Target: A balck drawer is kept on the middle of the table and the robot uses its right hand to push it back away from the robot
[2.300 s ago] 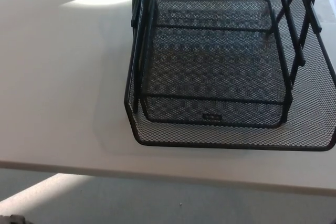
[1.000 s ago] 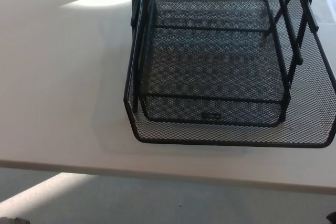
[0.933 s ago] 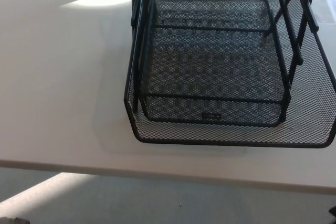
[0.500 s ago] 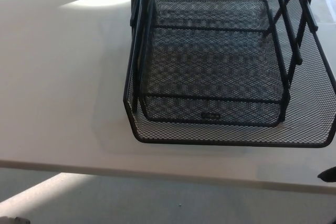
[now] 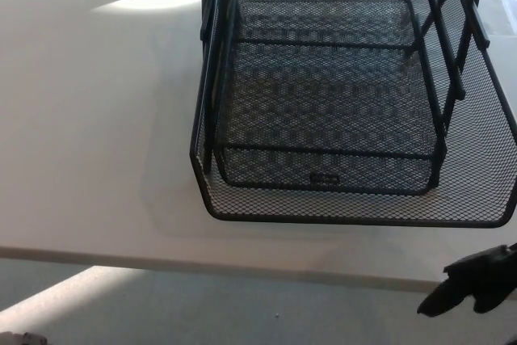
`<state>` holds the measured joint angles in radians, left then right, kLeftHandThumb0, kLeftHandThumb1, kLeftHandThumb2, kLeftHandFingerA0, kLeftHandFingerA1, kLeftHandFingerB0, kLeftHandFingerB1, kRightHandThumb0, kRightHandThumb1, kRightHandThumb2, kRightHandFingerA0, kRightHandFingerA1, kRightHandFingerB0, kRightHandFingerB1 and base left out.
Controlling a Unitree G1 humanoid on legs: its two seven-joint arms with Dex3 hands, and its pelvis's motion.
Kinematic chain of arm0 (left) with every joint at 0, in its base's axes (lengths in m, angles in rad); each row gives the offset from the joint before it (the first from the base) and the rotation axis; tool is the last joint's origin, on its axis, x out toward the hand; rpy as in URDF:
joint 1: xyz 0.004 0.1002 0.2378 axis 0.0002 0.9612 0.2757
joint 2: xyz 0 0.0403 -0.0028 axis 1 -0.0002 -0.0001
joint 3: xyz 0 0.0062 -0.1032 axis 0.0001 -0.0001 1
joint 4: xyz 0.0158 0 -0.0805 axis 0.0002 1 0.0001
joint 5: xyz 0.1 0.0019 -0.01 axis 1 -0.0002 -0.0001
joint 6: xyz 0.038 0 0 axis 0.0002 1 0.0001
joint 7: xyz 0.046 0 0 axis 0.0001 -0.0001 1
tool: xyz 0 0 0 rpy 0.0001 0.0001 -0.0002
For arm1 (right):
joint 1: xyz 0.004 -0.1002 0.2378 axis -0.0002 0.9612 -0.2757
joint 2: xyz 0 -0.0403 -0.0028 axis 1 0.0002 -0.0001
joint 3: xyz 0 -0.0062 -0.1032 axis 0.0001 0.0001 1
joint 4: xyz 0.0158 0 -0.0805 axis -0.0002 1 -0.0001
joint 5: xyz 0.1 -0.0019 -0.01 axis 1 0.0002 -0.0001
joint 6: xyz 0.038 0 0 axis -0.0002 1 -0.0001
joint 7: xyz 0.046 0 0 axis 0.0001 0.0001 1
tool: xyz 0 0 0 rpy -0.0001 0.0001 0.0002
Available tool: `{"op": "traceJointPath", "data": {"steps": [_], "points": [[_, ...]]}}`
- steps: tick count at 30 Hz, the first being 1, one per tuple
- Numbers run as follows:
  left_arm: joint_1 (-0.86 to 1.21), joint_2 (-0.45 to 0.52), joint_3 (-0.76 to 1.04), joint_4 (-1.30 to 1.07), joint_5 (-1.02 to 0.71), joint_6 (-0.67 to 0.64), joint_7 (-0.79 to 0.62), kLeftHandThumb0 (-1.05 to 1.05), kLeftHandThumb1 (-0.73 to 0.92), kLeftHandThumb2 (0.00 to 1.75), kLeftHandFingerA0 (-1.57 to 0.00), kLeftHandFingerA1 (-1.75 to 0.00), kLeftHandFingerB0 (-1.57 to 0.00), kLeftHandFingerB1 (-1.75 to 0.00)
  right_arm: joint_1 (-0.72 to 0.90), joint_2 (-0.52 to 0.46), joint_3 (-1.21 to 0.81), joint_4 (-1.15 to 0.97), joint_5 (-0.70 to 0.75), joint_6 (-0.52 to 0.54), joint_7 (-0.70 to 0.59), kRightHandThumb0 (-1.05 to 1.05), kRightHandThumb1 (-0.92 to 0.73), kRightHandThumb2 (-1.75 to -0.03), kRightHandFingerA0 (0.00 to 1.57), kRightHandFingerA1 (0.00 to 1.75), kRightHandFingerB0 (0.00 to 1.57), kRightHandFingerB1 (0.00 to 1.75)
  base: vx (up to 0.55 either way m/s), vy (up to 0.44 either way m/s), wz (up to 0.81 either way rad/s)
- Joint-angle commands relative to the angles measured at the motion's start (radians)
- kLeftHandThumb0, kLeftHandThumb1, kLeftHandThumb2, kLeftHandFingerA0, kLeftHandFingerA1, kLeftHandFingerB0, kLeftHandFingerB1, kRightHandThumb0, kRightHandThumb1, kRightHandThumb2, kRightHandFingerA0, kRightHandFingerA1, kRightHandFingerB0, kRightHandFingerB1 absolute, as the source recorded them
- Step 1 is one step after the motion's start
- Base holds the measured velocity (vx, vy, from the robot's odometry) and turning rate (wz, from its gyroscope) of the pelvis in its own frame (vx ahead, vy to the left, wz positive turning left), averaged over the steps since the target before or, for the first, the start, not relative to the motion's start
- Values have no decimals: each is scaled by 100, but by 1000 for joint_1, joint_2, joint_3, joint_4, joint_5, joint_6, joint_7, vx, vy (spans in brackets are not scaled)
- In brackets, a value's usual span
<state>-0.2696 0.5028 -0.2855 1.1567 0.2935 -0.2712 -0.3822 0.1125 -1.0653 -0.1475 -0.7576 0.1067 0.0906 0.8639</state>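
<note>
Right hand (image 5: 472, 284) low at table (image 5: 89, 135) edge, black drawer (image 5: 339, 103) — grey floor (image 5: 202, 313)

The drawer (image 5: 339, 103) runs off the top edge; the right hand (image 5: 477, 280) is cut by the right edge.

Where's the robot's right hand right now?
In the head view the right hand sits at the bottom right corner, just below the table's near edge and the front right corner of the black mesh drawer, not touching it.
</note>
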Motion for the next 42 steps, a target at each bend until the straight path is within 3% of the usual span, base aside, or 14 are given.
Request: {"op": "traceJointPath", "data": {"steps": [1, 9, 10, 15, 18, 19, 20, 27, 41, 42], "points": [[1, 32, 4, 19, 12, -41, -21, -55, 74, 62, -50, -39, -33, -33, -278, -98, 293, -28, 93, 189, 309, -45, -78, -64, 56, 43, 39, 36, 0, 0, 0], [-4, 27, 4, 18, 11, -36, -24, -55, 71, 63, -50, -39, -34, -33, -421, -14, 526, -58, -4, 274, 356, -46, -82, -64, 60, 45, 42, 36, 0, 0, 0], [-6, 25, 4, 18, 11, -31, -25, -55, 71, 62, -48, -39, -32, -33, -447, 23, 577, -57, -27, 278, 352, -50, -68, -92, 53, 57, 37, 50, 0, 0, 0], [-9, 22, 1, 18, 15, -26, -24, -55, 74, 62, -50, -39, -34, -33, -555, 91, 712, -59, -76, 347, 363, -50, -69, -93, 52, 59, 36, 49, 0, 0, 0], [-7, 23, -1, 14, 17, -30, -22, -55, 74, 62, -51, -39, -35, -33, -599, 122, 767, -55, -90, 382, 359, -50, -68, -93, 52, 59, 36, 49, 0, 0, 0], [-8, 23, -4, 16, 20, -27, -22, -56, 71, 63, -49, -39, -33, -33, -629, 155, 803, -39, -107, 395, 357, -45, -82, -64, 58, 47, 42, 36, 0, 0, 0], [-8, 23, -4, 17, 20, -29, -21, -55, 71, 62, -49, -39, -33, -33, -649, 173, 823, -30, -114, 407, 356, -49, -76, -66, 54, 47, 40, 37, 0, 0, 0], [-8, 22, -5, 19, 21, -36, -20, -56, 71, 63, -50, -40, -33, -33, -753, 262, 906, 9, -133, 486, 350, -46, -81, -64, 54, 45, 43, 37, 0, 0, 0], [-14, 13, 0, 31, 18, -35, -31, -55, 71, 62, -48, -39, -32, -33, -898, 438, 993, 98, -172, 549, 331, -47, -82, -64, 53, 44, 41, 36, 0, 0, 0], [-14, 14, 1, 32, 18, -35, -31, -55, 71, 62, -49, -39, -32, -33, -904, 452, 997, 109, -175, 555, 327, -53, -68, -93, 49, 57, 37, 50, 0, 0, 0]]}}
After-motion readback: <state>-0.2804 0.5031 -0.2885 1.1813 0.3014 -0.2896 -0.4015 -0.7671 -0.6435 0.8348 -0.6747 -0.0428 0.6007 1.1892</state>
